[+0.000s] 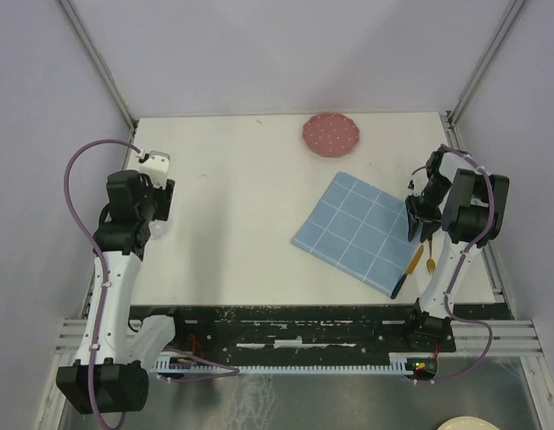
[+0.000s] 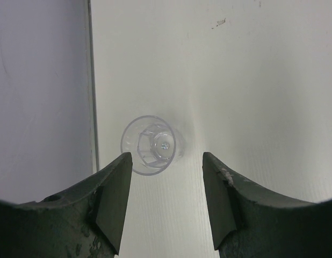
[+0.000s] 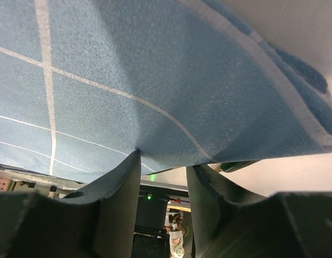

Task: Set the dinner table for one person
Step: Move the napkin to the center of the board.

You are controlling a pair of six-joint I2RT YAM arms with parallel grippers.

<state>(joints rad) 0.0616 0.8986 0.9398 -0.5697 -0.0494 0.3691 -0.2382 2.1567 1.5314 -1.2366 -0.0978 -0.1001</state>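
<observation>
On the white dinner table point(image 1: 232, 179) a blue grid placemat point(image 1: 353, 231) lies at an angle right of centre. My right gripper point(image 1: 419, 215) is at its right corner. In the right wrist view the placemat point(image 3: 155, 80) drapes across the tips of the right gripper point(image 3: 163, 160), whose jaws stand apart with nothing clamped between them. A small clear glass point(image 2: 151, 145) stands upright near the table's left edge. My left gripper point(image 2: 166, 161) is open above and just behind it, apart from it. From above, the left gripper point(image 1: 158, 210) leaves most of the glass point(image 1: 159, 230) in view.
A pink dotted plate point(image 1: 331, 134) sits at the far edge. An orange fork point(image 1: 418, 260) and an orange and dark knife point(image 1: 401, 285) lie by the placemat's near right corner. A grey wall point(image 2: 40, 97) runs close along the left of the glass.
</observation>
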